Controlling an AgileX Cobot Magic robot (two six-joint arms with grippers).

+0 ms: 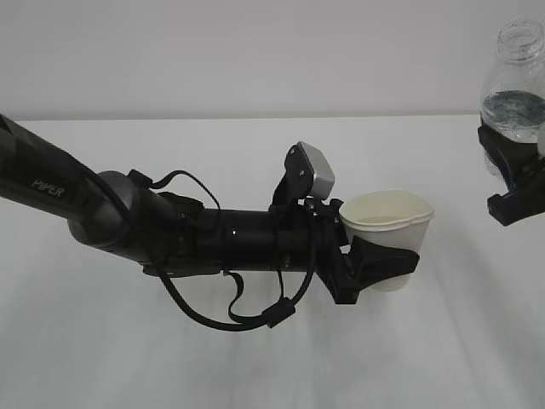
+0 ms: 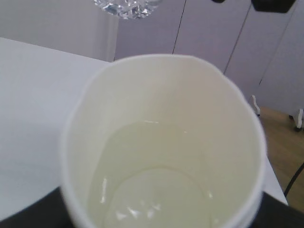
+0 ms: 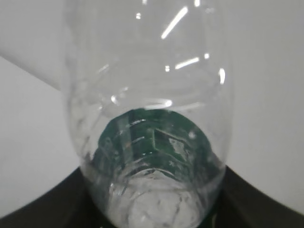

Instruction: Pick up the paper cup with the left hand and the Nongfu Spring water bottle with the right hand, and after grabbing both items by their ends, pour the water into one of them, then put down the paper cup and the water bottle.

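**mod_kai:** where are you in the run right now?

**me:** Looks to me like the pour is done. The left hand [image 1: 379, 264] is clamped round the lower part of the paper cup [image 1: 387, 223], holding it upright and clear of the worktop [image 1: 255, 358]. In the left wrist view there's a shallow pool of water [image 2: 156, 190] in the bottom of the cup. The right hand [image 1: 513, 183] has the Nongfu Spring water bottle [image 1: 513, 85] gripped low on its body, upright, neck up and no cap, well apart from the cup at the right edge of the exterior view. It's still about part full; the right wrist view shows the level sitting over the green label [image 3: 152, 142].

**mod_kai:** so just the put-down left?

**me:** That's my read. I'd need to bring both arms straight down, keep the cup level so it doesn't slosh, and let go only once the bases are flat on the worktop. The cup rim already looks a bit squashed, so I wouldn't squeeze any harder.

**mod_kai:** surface ok?

**me:** Plain white worktop, pale wall behind. Past its edge the left wrist view shows wood-look floor [image 2: 280, 137] and light panels [image 2: 213, 38].
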